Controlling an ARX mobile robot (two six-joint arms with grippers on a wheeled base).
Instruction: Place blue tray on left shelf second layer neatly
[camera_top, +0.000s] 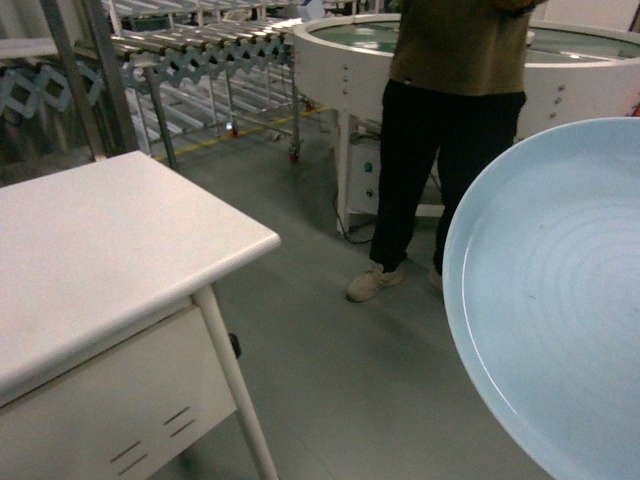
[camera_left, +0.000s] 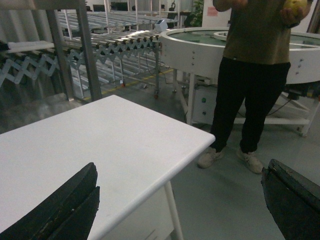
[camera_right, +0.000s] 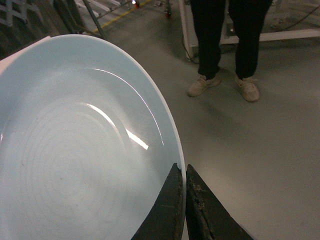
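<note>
The right gripper (camera_right: 184, 172) is clamped on the rim of the tray (camera_right: 75, 150), one finger inside the rim and one outside with only the rim between them; the tray is held clear of the table (camera_top: 90, 240), out over the floor (camera_top: 340, 380) at the right of the head view, its ringed inner face tilted toward the camera. The left gripper (camera_left: 180, 200) holds nothing, its two dark fingers (camera_left: 70, 205) spread wide above the table's near corner. A person (camera_top: 450, 130) stands on the floor beyond the tray, before a round white conveyor (camera_top: 340, 60), with a steel upright (camera_left: 87, 50) and a roller track (camera_top: 200, 45) behind the table's far edge.
</note>
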